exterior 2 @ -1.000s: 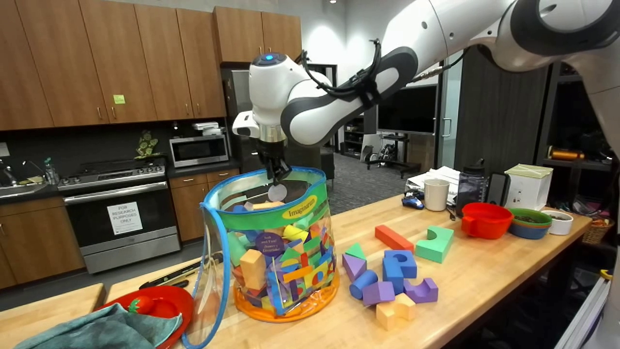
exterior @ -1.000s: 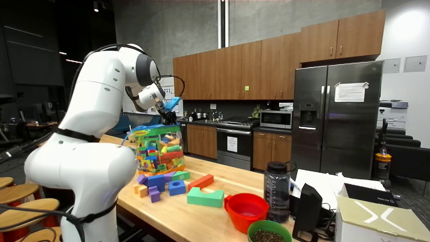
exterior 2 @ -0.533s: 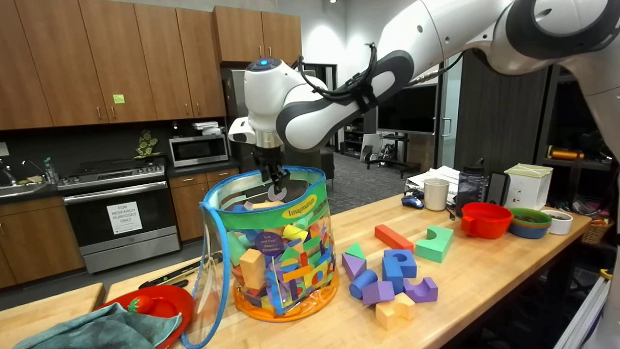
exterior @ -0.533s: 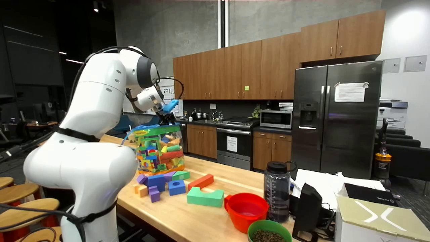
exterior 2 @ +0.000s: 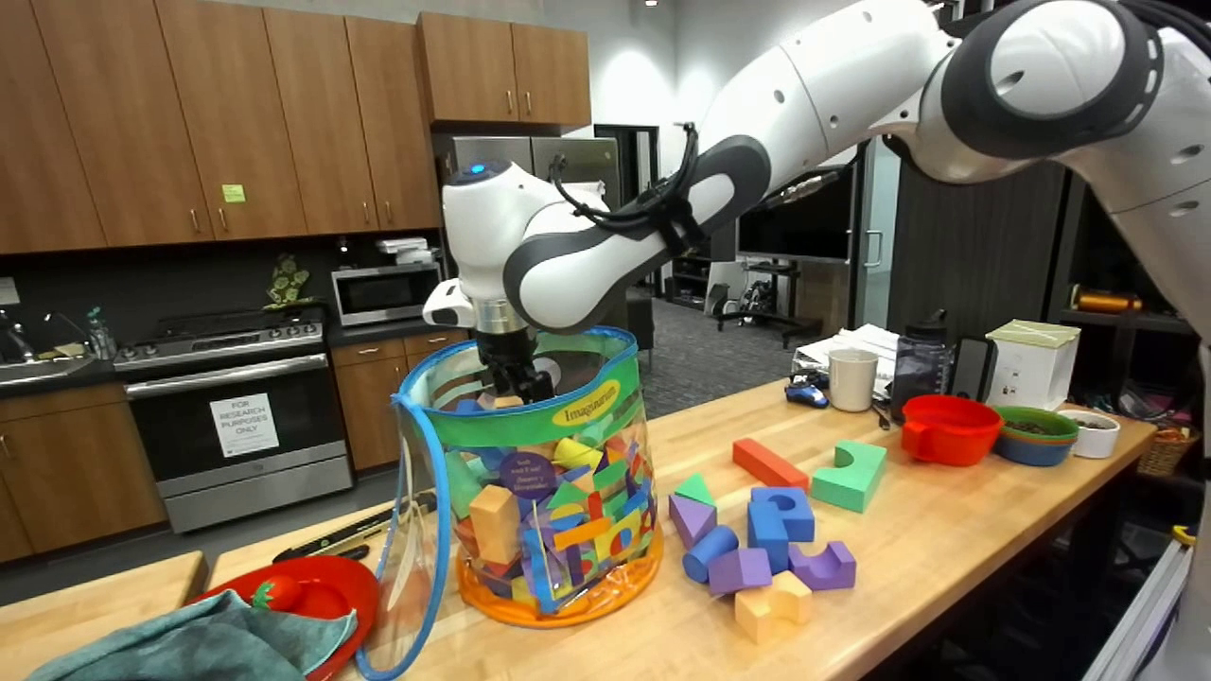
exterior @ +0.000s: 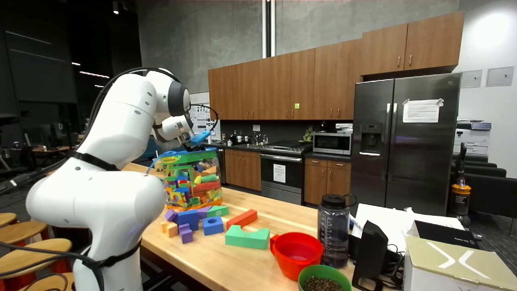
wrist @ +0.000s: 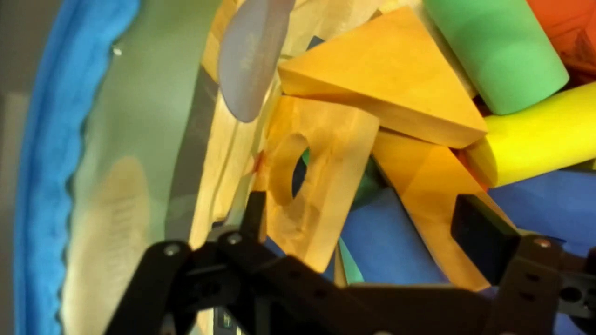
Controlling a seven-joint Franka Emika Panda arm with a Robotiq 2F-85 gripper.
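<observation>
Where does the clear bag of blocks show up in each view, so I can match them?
In an exterior view: the bag is left of centre, around mid-height.
In an exterior view: the bag is just left of centre, mostly lower half.
In the wrist view: the bag fills most of the picture.
Shared landmark: its blue rim, on top in both exterior views, at left in the wrist view.

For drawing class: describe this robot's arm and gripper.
The arm is white and rounded, with dark grey joint bands, black straps and a black cable. A blue light glows above a silver collar. The black gripper has screws and blocky fingertips; near it sits a bright blue part.
</observation>
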